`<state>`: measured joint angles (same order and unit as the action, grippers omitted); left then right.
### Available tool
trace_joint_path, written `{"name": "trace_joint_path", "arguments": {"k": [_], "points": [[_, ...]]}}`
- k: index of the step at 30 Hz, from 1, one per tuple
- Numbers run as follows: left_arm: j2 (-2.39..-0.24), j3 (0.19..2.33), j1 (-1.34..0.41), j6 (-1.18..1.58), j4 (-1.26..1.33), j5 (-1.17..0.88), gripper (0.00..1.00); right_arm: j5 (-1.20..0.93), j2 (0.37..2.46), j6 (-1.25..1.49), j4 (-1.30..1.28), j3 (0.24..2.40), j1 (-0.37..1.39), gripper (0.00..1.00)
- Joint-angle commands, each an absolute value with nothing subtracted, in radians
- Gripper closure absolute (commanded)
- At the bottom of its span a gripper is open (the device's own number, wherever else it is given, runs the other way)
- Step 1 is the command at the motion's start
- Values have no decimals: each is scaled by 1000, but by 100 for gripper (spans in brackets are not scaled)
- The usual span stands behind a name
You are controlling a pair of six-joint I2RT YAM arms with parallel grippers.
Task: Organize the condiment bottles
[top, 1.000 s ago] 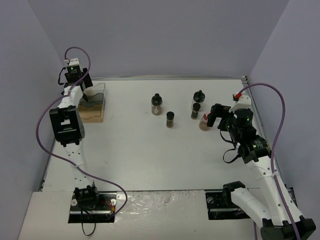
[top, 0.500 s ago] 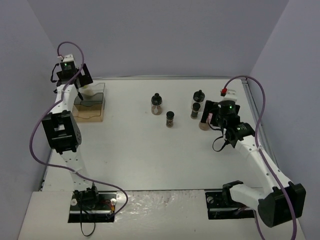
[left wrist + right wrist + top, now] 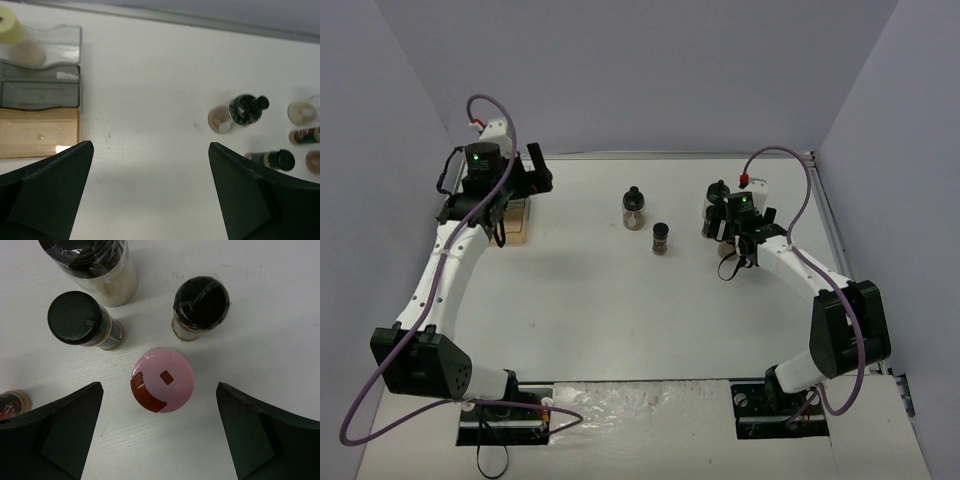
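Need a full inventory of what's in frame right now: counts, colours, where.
Table: one, white, under everything.
Rack: one, wood and clear plastic, far left of the table.
Yellow-capped jar: one, yellow cap, in the rack's clear end compartment.
Knob-topped jars: two, black caps, far middle and far right of centre.
Small black-capped jars: three, black caps, one mid-table, two beside the pink one.
Pink-capped jar: one, pink cap, right cluster.
Arms: two, white and black, left near the rack, right over the cluster.
Left end effector: one, black, open, empty.
Right end effector: one, black, open, straddling the pink-capped jar without touching it.
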<state>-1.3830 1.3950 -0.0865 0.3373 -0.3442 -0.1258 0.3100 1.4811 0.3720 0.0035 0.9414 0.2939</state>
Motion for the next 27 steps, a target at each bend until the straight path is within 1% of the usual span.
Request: {"name": "trace_joint_path", "arguments": {"k": [1, 5, 8, 13, 15, 17, 20, 23, 27], "points": [[-1338, 1344, -190, 291, -407, -131, 3, 415, 1538, 424, 104, 1009, 299, 11], [-1274, 1285, -253, 242, -409, -124, 3, 401, 1581, 437, 123, 1008, 302, 15], [-1234, 1230, -264, 221, -399, -131, 3, 398, 1601, 433, 139, 997, 302, 22], [-1197, 1192, -270, 193, -403, -121, 3, 405, 1583, 406, 151, 973, 314, 44], [-1191, 1190, -270, 190, -409, -115, 3, 427, 1552, 380, 148, 960, 337, 58], [-1188, 1194, -270, 190, -414, -117, 3, 448, 1497, 353, 132, 954, 381, 66], [-1187, 1202, -272, 192, -420, -118, 3, 456, 1440, 333, 85, 955, 449, 72], [-1183, 1219, -272, 197, -438, -121, 3, 461, 1355, 305, 19, 997, 563, 73], [-1164, 1245, -272, 212, -471, -117, 3, 400, 1326, 266, -104, 1174, 698, 73]]}}
